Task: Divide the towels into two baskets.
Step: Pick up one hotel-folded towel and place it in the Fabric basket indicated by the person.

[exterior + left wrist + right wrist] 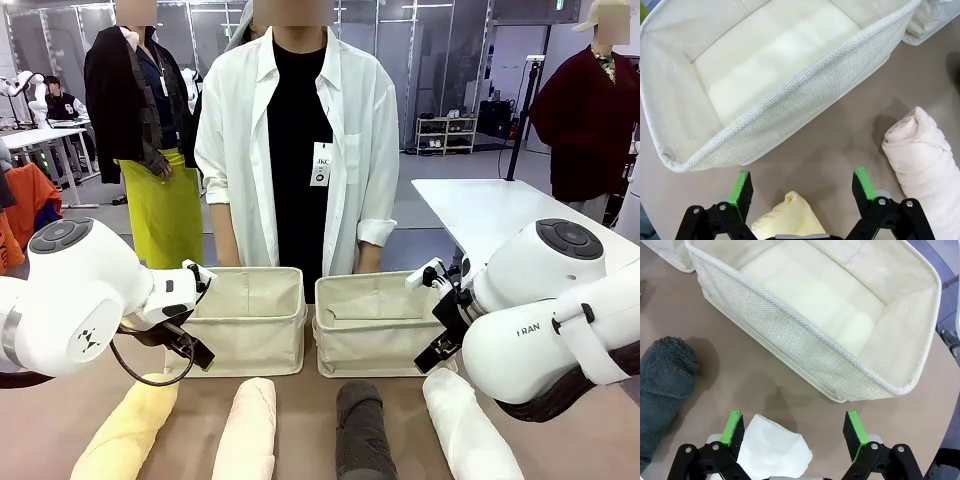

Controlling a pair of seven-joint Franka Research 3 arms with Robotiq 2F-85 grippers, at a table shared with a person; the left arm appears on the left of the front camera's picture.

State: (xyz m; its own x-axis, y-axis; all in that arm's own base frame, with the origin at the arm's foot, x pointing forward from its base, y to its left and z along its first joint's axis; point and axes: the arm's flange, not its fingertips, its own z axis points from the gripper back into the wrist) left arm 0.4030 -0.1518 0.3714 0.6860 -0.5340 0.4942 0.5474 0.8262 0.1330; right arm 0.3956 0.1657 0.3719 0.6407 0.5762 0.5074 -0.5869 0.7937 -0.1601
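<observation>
While the left claw is hanging with its pads spread wide and gripping nothing, the yellow towel is lying directly beneath it. Its far end is poking out between the fingers, and its long axis is pointing at the left basket just ahead. The cream towel is lying beside it on the bench, also nearer this arm. The right claw, likewise spread and empty, is hovering over the white towel, with the dark grey towel alongside and the right basket ahead. Each wrist is hiding most of its towel's length, and the front view is cutting off all four near ends.
</observation>
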